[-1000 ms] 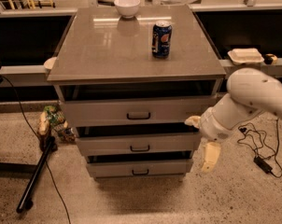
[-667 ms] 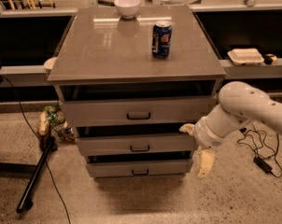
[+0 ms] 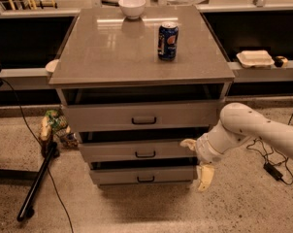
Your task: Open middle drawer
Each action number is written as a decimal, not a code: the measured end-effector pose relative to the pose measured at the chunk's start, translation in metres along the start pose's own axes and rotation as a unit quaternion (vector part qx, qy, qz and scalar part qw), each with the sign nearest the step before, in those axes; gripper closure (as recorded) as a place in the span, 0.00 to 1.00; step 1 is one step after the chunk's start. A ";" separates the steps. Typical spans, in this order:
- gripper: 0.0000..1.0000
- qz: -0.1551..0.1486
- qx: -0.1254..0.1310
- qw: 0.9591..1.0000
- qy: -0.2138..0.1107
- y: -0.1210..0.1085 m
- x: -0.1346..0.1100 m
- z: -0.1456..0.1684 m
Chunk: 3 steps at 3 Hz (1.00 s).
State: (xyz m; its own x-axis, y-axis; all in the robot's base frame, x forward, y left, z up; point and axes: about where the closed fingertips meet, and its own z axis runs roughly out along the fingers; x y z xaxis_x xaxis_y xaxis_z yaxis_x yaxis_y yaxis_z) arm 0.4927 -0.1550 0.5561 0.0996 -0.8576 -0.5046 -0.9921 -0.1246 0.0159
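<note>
The grey cabinet [image 3: 141, 52] has three drawers. The middle drawer [image 3: 112, 151] is a grey flat front with a small dark loop handle [image 3: 145, 154]; a dark gap shows above it. My gripper [image 3: 196, 160] is at the right end of the middle drawer's front, to the right of the handle and not touching it. Its cream fingers [image 3: 205, 176] are spread apart, one by the drawer's upper right corner and one lower near the bottom drawer. It holds nothing. The white arm [image 3: 253, 127] comes in from the right.
The top drawer [image 3: 103, 116] and bottom drawer [image 3: 117, 175] flank the middle one. A blue soda can [image 3: 168, 41] and a white bowl [image 3: 132, 7] stand on the cabinet top. A black pole [image 3: 37, 181], cables and a bag [image 3: 56, 125] lie on the floor at left. A white container [image 3: 254, 58] sits on the right ledge.
The arm has moved down and slightly left, bringing the gripper from beside the cabinet up to the right end of the middle drawer's front. The drawers have not moved.
</note>
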 end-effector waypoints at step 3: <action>0.00 -0.025 0.035 0.998 0.053 -0.044 0.036 0.039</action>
State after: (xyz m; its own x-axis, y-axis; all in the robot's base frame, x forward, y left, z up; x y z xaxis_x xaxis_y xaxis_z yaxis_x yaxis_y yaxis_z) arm 0.5370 -0.1614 0.5034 0.1539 -0.8994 -0.4091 -0.9881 -0.1376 -0.0693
